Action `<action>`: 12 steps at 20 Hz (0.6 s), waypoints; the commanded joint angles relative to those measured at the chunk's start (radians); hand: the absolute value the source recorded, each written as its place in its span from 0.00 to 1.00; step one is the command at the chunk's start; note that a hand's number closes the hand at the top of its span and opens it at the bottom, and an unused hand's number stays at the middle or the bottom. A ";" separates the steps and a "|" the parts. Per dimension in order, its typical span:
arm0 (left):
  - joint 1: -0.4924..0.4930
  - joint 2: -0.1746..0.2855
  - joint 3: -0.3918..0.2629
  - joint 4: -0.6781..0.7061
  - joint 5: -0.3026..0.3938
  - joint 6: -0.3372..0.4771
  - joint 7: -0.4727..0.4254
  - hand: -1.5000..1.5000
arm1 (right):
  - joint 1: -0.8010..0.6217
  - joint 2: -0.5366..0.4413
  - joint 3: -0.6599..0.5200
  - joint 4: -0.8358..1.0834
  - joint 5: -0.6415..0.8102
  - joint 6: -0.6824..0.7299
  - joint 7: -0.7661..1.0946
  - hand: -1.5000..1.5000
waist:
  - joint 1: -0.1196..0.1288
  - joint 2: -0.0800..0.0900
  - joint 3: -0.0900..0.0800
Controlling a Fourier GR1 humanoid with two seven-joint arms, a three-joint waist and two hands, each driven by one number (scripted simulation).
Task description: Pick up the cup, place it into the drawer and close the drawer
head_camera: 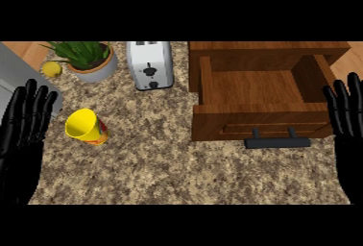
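At nine o'clock on the counter [156, 163] the cup [86, 127] waits ungrasped; drawer [255, 89] open at two o'clock; left hand [21, 139] and right hand [349, 129] flat, empty.

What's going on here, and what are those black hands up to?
Nothing is being handled yet. The robot's left hand and right hand rest open at the view's edges. The yellow cup sits untouched on the counter, near the left hand. The wooden drawer is pulled open, the cup not yet in it.
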 commanded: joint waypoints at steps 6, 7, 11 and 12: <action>-0.200 0.178 0.256 0.205 0.363 -0.245 -0.062 0.00 | -0.020 -0.026 -0.021 -0.033 -0.048 0.054 -0.023 0.00 | 0.019 0.008 0.010; -0.076 0.048 0.205 0.220 0.403 -0.154 0.055 0.00 | 0.022 -0.049 0.058 0.025 -0.034 0.112 0.043 0.00 | 0.035 0.013 0.008; -0.200 0.133 0.309 0.386 0.526 -0.202 0.099 0.00 | -0.009 -0.090 -0.010 0.021 -0.119 0.157 0.075 0.00 | 0.018 0.008 0.010; -0.203 0.137 0.313 0.473 0.503 -0.234 0.032 0.00 | -0.030 -0.081 0.010 0.111 -0.072 0.158 0.023 0.00 | 0.022 0.010 0.010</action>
